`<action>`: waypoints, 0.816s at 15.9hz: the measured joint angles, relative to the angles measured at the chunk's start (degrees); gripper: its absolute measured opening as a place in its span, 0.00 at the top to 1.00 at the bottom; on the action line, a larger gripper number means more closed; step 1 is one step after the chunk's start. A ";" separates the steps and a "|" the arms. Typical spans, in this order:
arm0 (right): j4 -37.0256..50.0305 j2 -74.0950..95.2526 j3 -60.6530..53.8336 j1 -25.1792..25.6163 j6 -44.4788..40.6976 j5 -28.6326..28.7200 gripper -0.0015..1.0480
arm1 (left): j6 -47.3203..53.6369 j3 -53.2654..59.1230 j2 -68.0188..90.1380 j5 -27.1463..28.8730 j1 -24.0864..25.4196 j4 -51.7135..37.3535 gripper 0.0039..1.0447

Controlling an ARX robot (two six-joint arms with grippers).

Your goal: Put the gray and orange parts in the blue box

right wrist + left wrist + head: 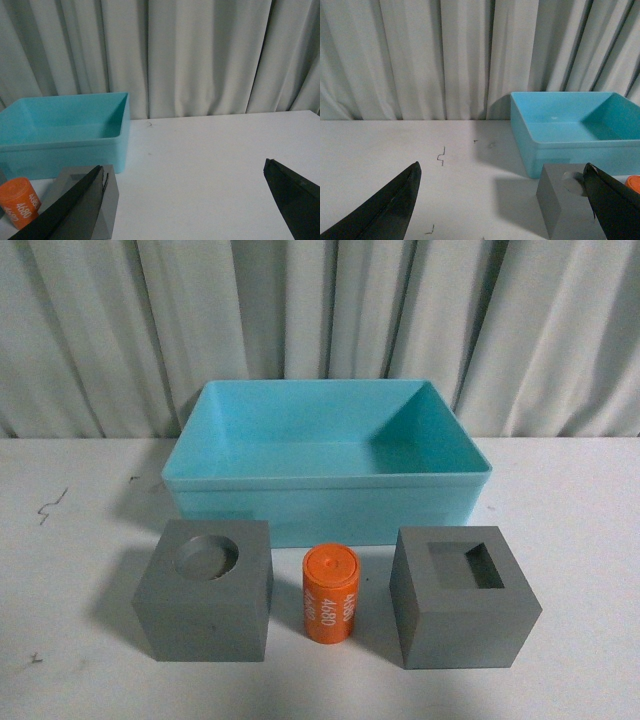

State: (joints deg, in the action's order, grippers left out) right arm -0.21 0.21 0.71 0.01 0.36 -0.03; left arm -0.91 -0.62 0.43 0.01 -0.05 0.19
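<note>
In the front view a gray cube with a round recess (205,590), an orange cylinder with white numerals (331,595) and a gray cube with a square recess (463,597) stand in a row before the empty blue box (325,475). Neither arm shows there. My left gripper (502,177) is open over bare table, beside the round-recess cube (565,205); the box (575,132) lies beyond it. My right gripper (182,177) is open beside the square-recess cube (107,200), with the orange cylinder (20,202) and the box (62,132) further off.
A white table (580,510) carries everything, with small dark marks (50,505) at the left. A pale pleated curtain (320,310) hangs along the table's back edge right behind the box.
</note>
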 joint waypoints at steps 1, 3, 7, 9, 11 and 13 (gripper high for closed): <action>0.00 0.00 0.00 0.00 -0.02 0.00 0.06 | 0.00 0.00 0.00 0.00 0.00 0.00 0.06; 0.00 0.00 0.00 0.00 -0.02 0.00 0.06 | 0.00 0.00 -0.02 0.00 0.00 0.00 0.06; 0.00 0.00 0.00 0.00 0.00 0.00 0.06 | 0.02 0.00 -0.02 0.00 0.00 0.00 0.06; 0.00 0.00 0.00 0.00 0.00 0.00 0.06 | 0.00 0.00 -0.02 0.00 0.00 0.00 0.06; 0.00 0.00 0.00 0.00 -0.02 0.00 0.06 | 0.00 0.00 -0.02 0.00 0.00 0.00 0.06; 0.00 0.00 0.00 0.00 0.00 0.00 0.06 | 0.02 0.00 0.00 0.00 0.00 0.00 0.06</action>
State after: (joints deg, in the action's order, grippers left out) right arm -0.21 0.21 0.71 0.01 0.36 -0.03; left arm -0.89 -0.62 0.43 0.01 -0.05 0.19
